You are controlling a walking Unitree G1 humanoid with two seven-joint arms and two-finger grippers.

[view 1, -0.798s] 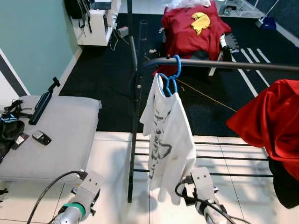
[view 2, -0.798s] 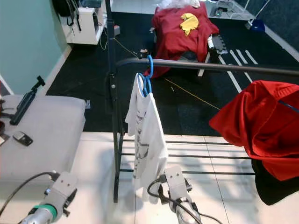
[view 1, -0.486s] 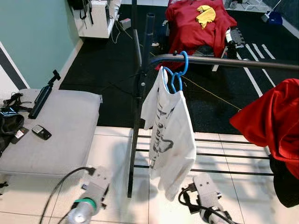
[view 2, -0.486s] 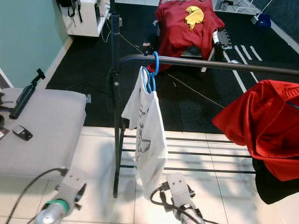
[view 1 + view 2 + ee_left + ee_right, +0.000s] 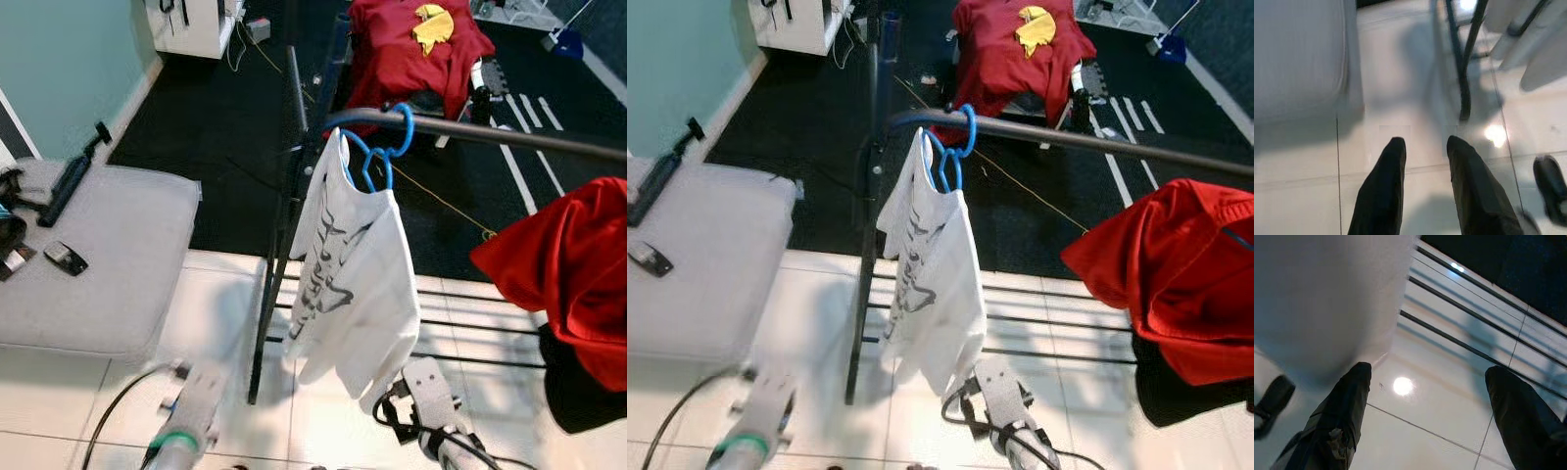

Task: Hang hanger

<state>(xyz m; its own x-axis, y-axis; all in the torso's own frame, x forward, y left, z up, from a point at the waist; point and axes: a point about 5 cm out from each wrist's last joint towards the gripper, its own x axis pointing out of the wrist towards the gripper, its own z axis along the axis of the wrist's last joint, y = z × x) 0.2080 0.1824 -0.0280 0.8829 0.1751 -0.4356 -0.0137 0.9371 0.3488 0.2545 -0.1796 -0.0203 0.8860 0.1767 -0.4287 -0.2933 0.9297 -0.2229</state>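
The left arm has sunk lower and the view has tipped downward. The blue hanger (image 5: 377, 147) (white shirt (image 5: 350, 274) on it) hangs hooked over the rack's rail (image 5: 509, 135), so hanging looks done. Left gripper (image 5: 1422, 147) and right gripper (image 5: 1430, 382) hang spread and empty; next is likely stepping away.

Glossy blue plastic hanger (image 5: 384, 147), cloth shirt (image 5: 353, 279)
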